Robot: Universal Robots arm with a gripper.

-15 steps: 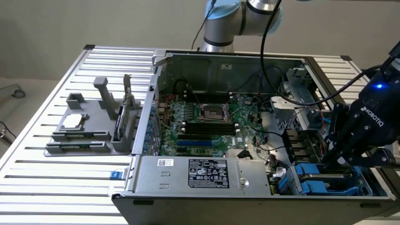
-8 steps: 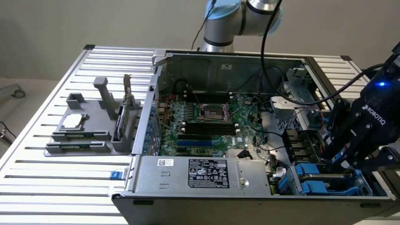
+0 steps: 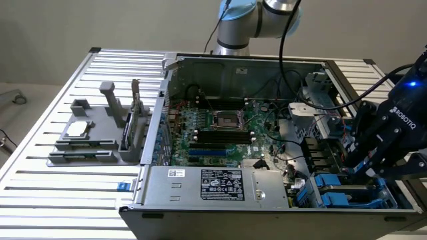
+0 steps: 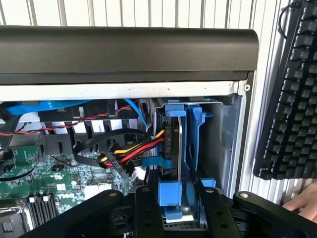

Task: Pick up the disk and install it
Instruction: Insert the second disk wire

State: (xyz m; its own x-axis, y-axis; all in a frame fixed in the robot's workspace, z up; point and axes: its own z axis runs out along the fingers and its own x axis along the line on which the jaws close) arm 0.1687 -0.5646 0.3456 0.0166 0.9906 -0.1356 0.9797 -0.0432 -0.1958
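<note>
The open grey steel computer case [image 3: 220, 65] lies on its side on a ribbed aluminium table [image 3: 53, 200], so the drive bays face upward for vertical insertion.

The black two-finger gripper [image 3: 363, 167] hangs over the drive-bay corner of the case, at the exterior view's right. In the wrist view its black fingers [image 4: 143, 208] stand either side of a blue plastic tab, with a gap visible only between the right finger and the tab. Judgement: jaws partly open, nothing held.

The disk [image 4: 174, 144], a flat silver-grey metal drive in a bright blue plastic carrier bracket, stands on edge inside the bay, directly below the gripper. It looks seated between the bay walls; how deep I cannot tell. A second blue carrier [image 4: 195, 134] stands just beside it, farther from the motherboard.

A bundle of red, yellow and black wires [image 4: 133, 151], glossy and flexible, ends at a connector at the disk's edge on the motherboard side; whether it is plugged in I cannot tell.

The green motherboard [image 3: 213, 135] fills the case floor beside the bay. The silver power-supply box with a black-white label [image 3: 220, 185] sits beside the bay, along the case's near edge in the exterior view. A black keyboard [image 4: 292, 94] lies outside the case wall; a person's fingertips [image 4: 299, 203] rest near it.
</note>
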